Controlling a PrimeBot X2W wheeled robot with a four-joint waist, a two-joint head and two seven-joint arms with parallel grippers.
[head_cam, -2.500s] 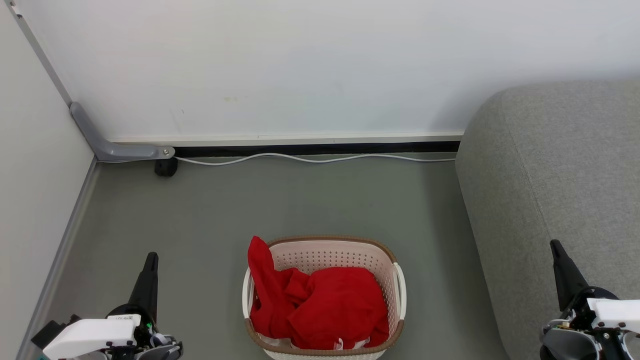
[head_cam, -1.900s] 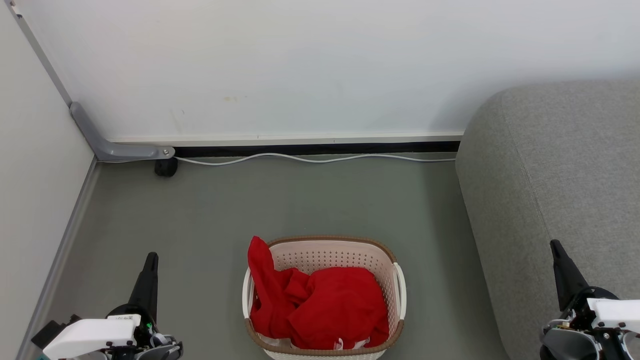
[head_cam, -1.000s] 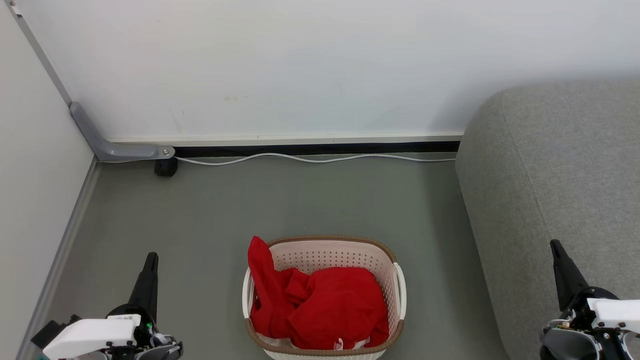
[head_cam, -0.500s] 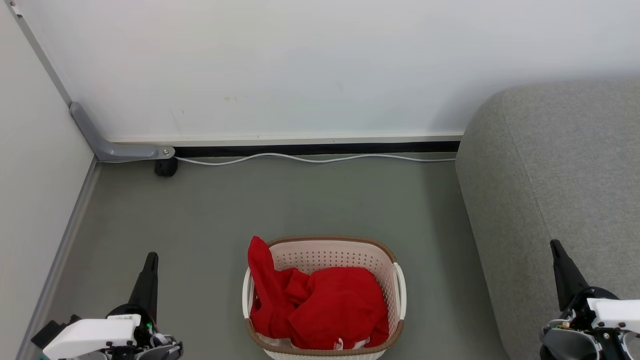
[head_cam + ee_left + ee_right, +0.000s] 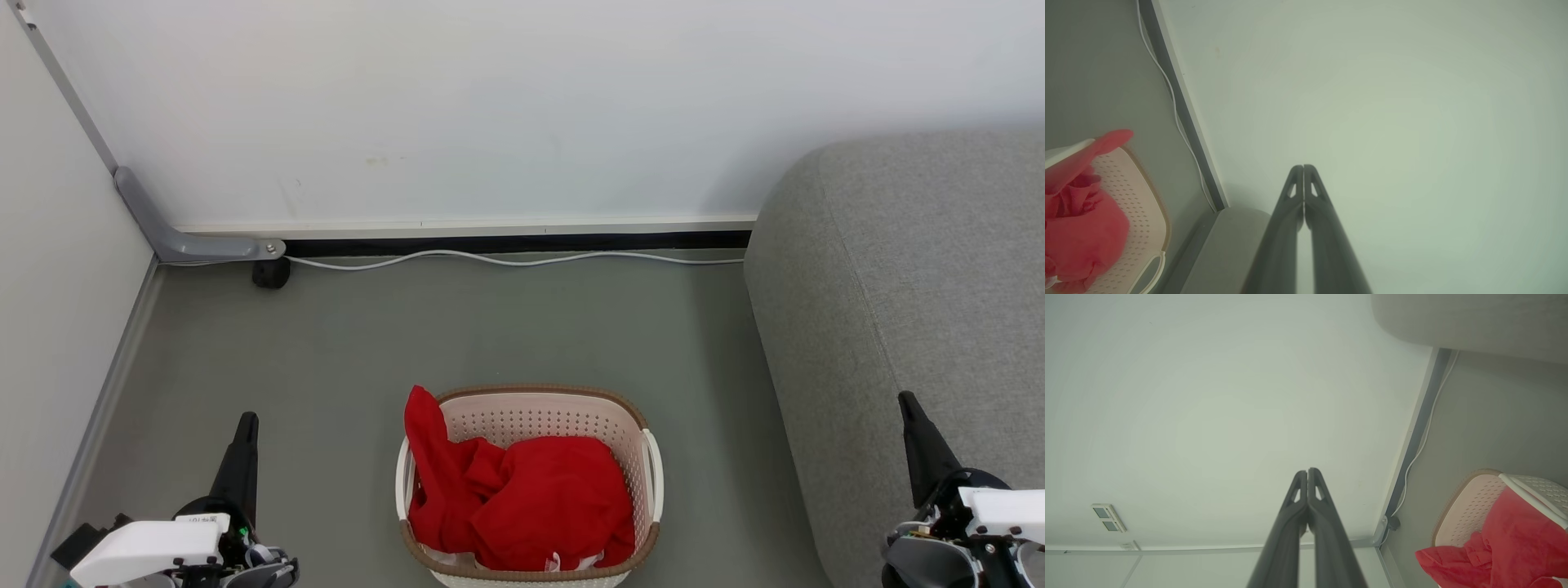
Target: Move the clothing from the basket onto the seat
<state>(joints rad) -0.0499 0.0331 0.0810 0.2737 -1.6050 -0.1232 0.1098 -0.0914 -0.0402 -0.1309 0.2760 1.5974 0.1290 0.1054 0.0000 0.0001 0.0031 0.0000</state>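
Ok, left gripper (image 5: 246, 421): fingers pressed together, empty, low left above floor (image 5: 367, 335)
right gripper (image 5: 905, 402): pressed together, empty, low right, seen against seat (image 5: 914, 286)
clothing (image 5: 522, 498): heaped in basket (image 5: 539, 418), one fold draped over its left rim
seat: right of basket, apart
cable (image 5: 506, 259): along wall (image 5: 490, 106) base

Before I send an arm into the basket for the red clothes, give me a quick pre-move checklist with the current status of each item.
1. Clothing in the basket, one fold riding over its far left rim: ok.
2. Left gripper open for a grasp: not ok, fingers shut together, holding nothing.
3. Right gripper open: not ok, shut, holding nothing.
4. Seat ready to receive clothes: ok, nothing lies on the visible part.
5. Cable away from the basket: ok, it runs along the wall.
6. Number of garments in the pile: cannot tell.
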